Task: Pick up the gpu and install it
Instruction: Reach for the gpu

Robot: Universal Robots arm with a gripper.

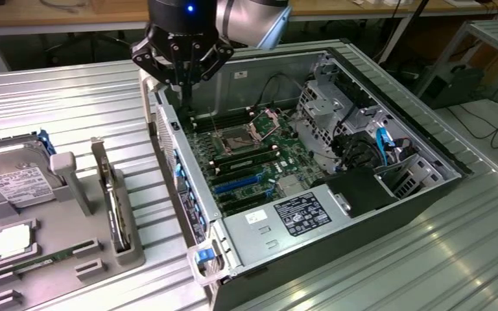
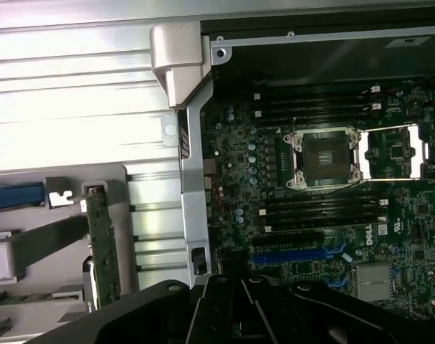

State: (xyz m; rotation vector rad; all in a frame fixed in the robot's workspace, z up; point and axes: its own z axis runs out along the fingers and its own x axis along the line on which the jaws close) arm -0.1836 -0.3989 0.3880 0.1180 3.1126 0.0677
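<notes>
The gpu (image 1: pixel 113 202) stands on edge in a grey holder (image 1: pixel 128 249) on the exterior view's left, its silver bracket pointing up. In the wrist view the gpu (image 2: pixel 102 244) shows as a narrow green board edge beside the case wall. My gripper (image 1: pixel 184 81) hangs above the open computer case (image 1: pixel 404 194), over its back corner nearest the holder, well apart from the gpu. Its black fingers (image 2: pixel 224 308) are shut together with nothing between them. Below lies the motherboard (image 2: pixel 310 215) with blue expansion slots (image 2: pixel 289 254).
A silver hard drive (image 1: pixel 11 178), a processor chip (image 1: pixel 11 241) and a thin green memory stick (image 1: pixel 37 264) sit on the grey tray left of the gpu. The case's metal wall (image 2: pixel 192 186) separates holder and motherboard. Ribbed metal table (image 1: pixel 76 103) lies all around.
</notes>
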